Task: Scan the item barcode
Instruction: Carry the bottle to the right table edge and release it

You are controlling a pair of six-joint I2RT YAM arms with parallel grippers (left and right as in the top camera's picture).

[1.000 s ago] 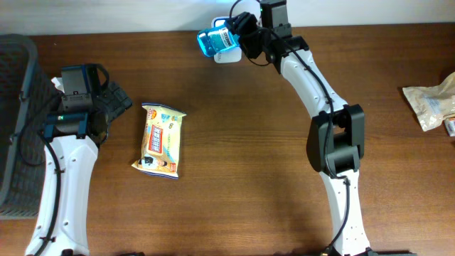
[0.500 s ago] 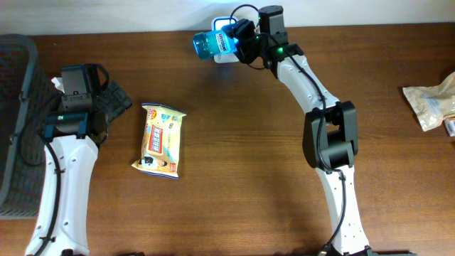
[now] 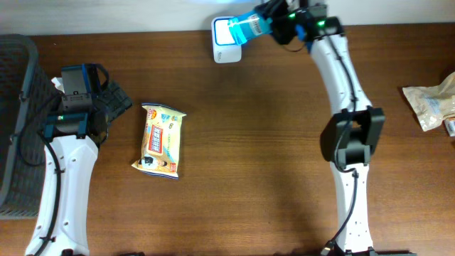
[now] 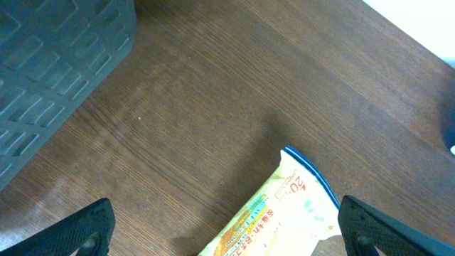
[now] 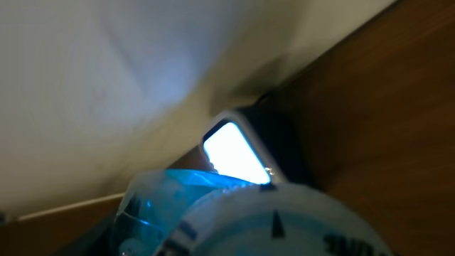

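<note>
The table point(image 3: 242, 156) is dark brown wood with a fine straight grain. At the top centre of the overhead view stands the scanner point(image 3: 225, 44), a small white rounded block whose face glows bright blue-white. The bottle point(image 3: 249, 26), translucent blue plastic with a white label, is held sideways in the air at the scanner's upper right corner, its free end overlapping the lit face. The right gripper point(image 3: 270, 20) is clamped on the bottle's other end, just to the right of the scanner. In the right wrist view the bottle point(image 5: 242, 220) fills the lower frame, blurred, with the glowing scanner point(image 5: 234, 153) just behind it. At the left edge sits a basket point(image 3: 13, 85) of dark grey lattice plastic; what it holds cannot be made out. The left gripper point(image 3: 112, 99) hangs beside the basket with its black jaws spread wide and nothing between them. A flat, glossy yellow packet point(image 3: 162, 139) with a blue edge lies to the gripper's lower right, apart from it. A crinkled pale bag point(image 3: 429, 104) rests at the right edge.
</note>
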